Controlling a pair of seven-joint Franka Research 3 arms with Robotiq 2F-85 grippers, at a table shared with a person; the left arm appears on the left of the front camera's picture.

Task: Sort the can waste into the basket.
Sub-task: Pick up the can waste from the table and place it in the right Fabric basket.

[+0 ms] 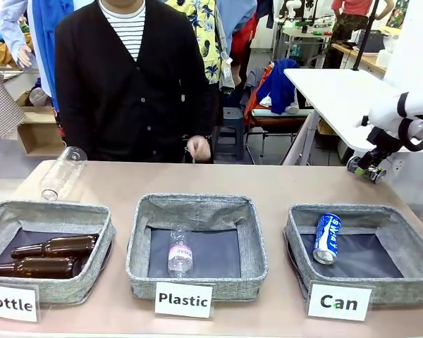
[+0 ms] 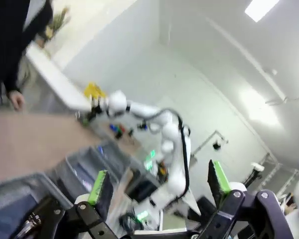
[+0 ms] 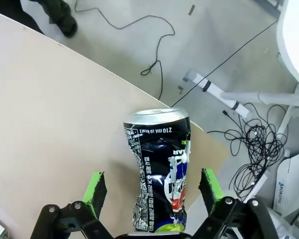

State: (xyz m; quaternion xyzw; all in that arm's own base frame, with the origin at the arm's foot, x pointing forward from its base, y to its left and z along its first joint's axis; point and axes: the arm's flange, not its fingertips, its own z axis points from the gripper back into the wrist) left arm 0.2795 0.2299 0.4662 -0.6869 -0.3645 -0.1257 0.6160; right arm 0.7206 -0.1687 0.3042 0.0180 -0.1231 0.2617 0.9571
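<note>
The crushed dark can, with silver patches, lies on the tan table near its far right corner. My right gripper is open and straddles it, with a small gap showing on each side between can and green pads. In the front view that gripper hangs low at the table's far right edge. The blue can with white lettering lies on its side inside the grey "Can" basket at the front right. My left gripper is open and empty, raised and looking across at the right arm.
A clear plastic bottle lies on the table at the far left. The "Plastic" basket holds one clear bottle, and the "Bottle" basket holds two brown ones. A person's hand rests at the far edge. Cables cover the floor past the table's corner.
</note>
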